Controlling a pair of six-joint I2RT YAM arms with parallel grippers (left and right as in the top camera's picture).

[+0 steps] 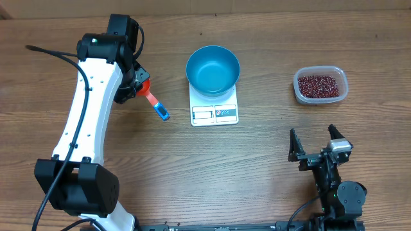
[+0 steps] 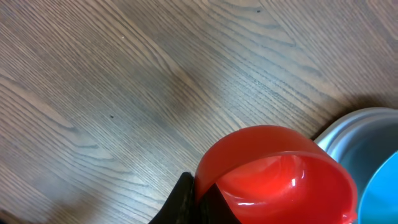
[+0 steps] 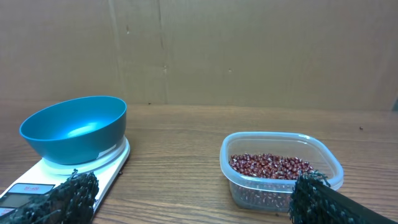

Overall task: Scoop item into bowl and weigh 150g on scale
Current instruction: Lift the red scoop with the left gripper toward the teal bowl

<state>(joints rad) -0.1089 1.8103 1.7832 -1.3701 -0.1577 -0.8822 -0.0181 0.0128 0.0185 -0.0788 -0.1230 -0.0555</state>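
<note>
Stock to be moved: many small dark red-maroon beans [image 3: 270,165], lying loose in a clear rounded-rectangular plastic container [image 1: 298,93] on the wooden bench [image 1: 257,167], toward its right side.

Judged handling: the beans look light, hard and free-running. They would roll and scatter if tipped quickly and cannot sensibly be pinched one by one. They are best taken with the scoop, dug into the heap and carried level. The container looks light and may slide when pushed.

Left tool [image 1: 140,86]: closed on a bright orange-red plastic measuring scoop [image 2: 280,180], whose blue-tipped handle points toward the scale. No beans are visible in the scoop. It sits left of the round sky-blue plastic bowl [image 1: 213,69], well apart from the beans, with bowl and scale between.

Right tool [image 1: 319,142]: jaws spread wide, holding nothing. It is well above the bench on the robot's side, with the container just beyond it and the beans directly ahead in the wrist view.

Bowl: empty, standing on the small flat white rectangular kitchen scale [image 1: 214,112], mid-bench. The display reading is too small to make out.
</note>
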